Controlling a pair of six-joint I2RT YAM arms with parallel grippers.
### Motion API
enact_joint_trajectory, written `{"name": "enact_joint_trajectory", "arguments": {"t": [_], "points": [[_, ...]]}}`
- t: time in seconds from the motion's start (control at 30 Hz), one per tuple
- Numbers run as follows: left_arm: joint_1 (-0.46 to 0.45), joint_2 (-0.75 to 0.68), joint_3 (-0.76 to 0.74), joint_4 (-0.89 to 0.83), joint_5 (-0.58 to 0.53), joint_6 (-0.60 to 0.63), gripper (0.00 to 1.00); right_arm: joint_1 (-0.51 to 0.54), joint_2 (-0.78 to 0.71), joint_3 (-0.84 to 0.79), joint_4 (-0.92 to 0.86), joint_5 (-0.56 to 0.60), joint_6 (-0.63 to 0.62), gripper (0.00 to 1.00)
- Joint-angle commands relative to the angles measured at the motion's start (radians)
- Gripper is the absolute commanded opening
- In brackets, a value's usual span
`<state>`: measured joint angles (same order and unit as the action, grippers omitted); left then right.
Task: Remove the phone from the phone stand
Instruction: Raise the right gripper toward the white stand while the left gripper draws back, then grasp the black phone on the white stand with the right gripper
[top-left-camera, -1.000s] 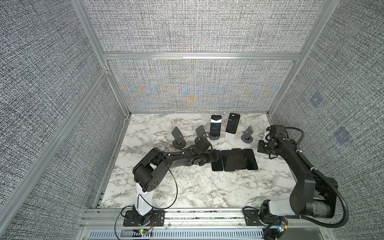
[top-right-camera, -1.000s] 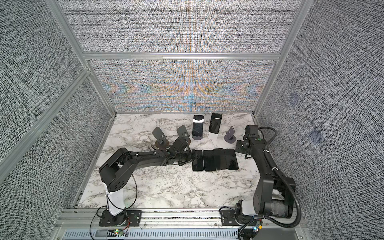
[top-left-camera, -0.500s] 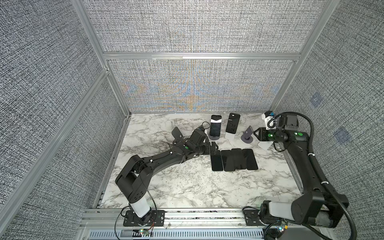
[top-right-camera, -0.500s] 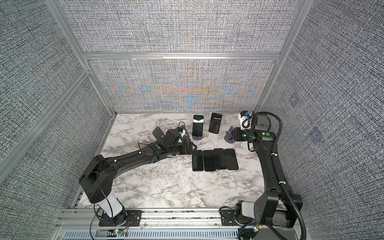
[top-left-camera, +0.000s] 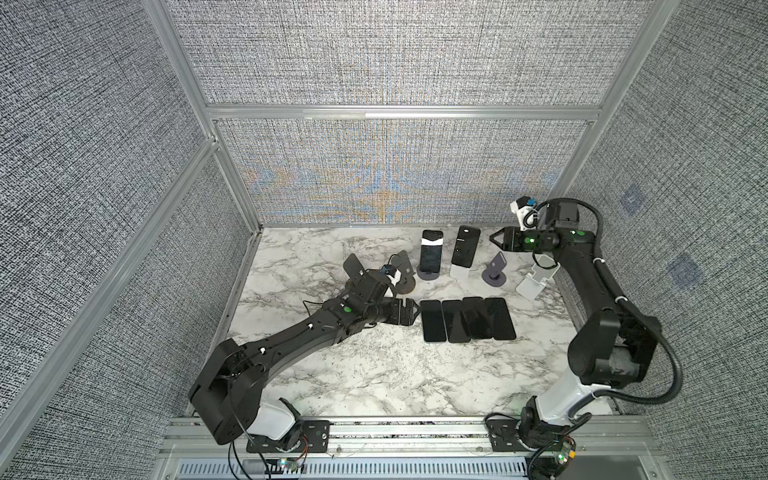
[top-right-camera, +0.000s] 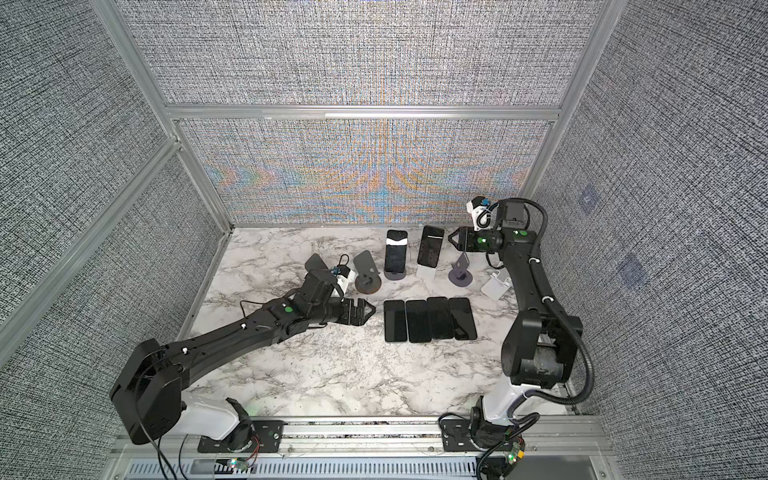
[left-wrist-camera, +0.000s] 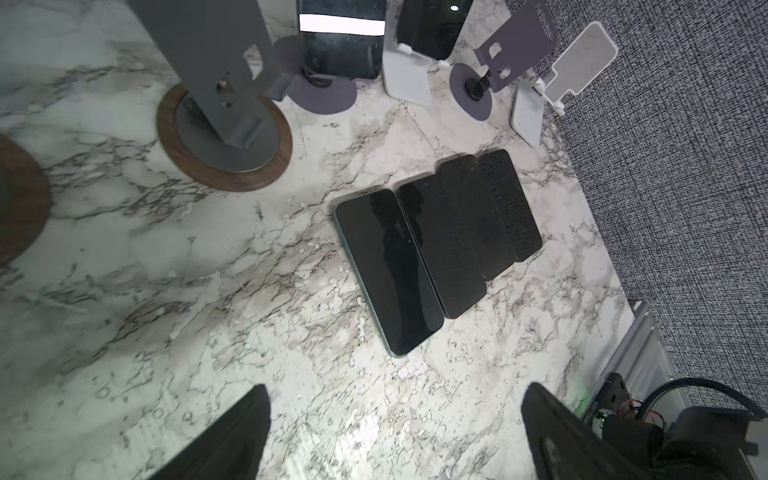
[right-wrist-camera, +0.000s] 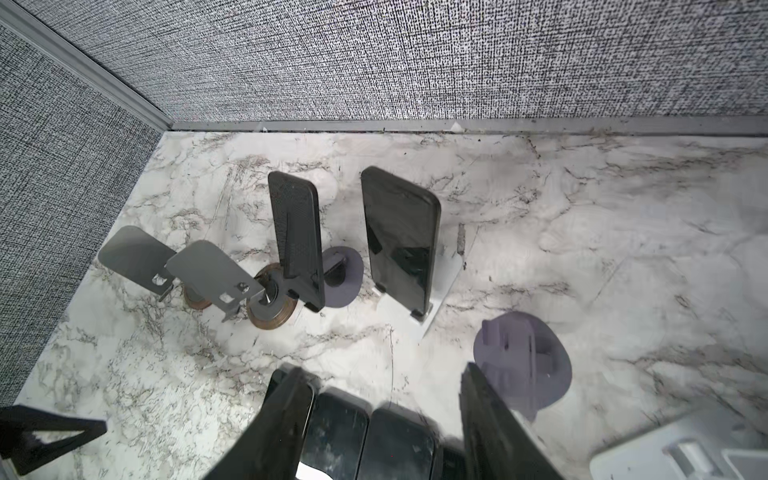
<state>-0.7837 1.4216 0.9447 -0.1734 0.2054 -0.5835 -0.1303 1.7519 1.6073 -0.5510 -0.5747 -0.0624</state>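
Observation:
Two phones still lean on stands at the back: a black phone with a white band on a purple round stand, and a black phone on a white stand. Several dark phones lie flat side by side mid-table. My left gripper is open and empty, raised beside the leftmost flat phone. My right gripper hangs raised, right of the white-stand phone, jaws apart with nothing between them.
Empty stands: two grey ones on wooden bases behind my left arm, a purple one and a white one under my right arm. Fabric walls close the back and sides of the marble table.
My right arm lifted from the table by the white stand and swung up and back, its jaws opening. My left gripper drew back slightly from the flat phones, still open.

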Motion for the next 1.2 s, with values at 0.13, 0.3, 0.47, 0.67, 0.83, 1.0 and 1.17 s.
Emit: {"name": "enact_joint_trajectory", "arguments": {"t": [0.13,0.3,0.47,0.67,0.83,1.0,1.17], "points": [[0.001,-0.036,-0.011,-0.063,-0.038,0.017,0.95,-0.002,0.197,0.113,0.124,-0.125,-0.068,0.6],[0.003,-0.03,-0.004,-0.081,-0.061,0.001,0.94,0.002,0.312,0.192,0.165,-0.18,-0.025,0.6],[0.003,0.002,0.018,-0.078,-0.034,-0.01,0.93,0.018,0.379,0.221,0.186,-0.205,-0.019,0.61],[0.002,0.044,0.037,-0.062,-0.01,-0.013,0.93,0.027,0.439,0.253,0.185,-0.247,-0.014,0.58],[0.002,0.068,0.077,-0.097,0.011,0.011,0.93,0.026,0.448,0.234,0.21,-0.266,-0.009,0.53],[0.003,0.076,0.078,-0.088,0.014,0.005,0.93,0.026,0.436,0.203,0.24,-0.27,0.004,0.46],[0.002,0.085,0.083,-0.083,0.022,0.004,0.93,0.026,0.416,0.185,0.255,-0.275,0.008,0.37]]}}
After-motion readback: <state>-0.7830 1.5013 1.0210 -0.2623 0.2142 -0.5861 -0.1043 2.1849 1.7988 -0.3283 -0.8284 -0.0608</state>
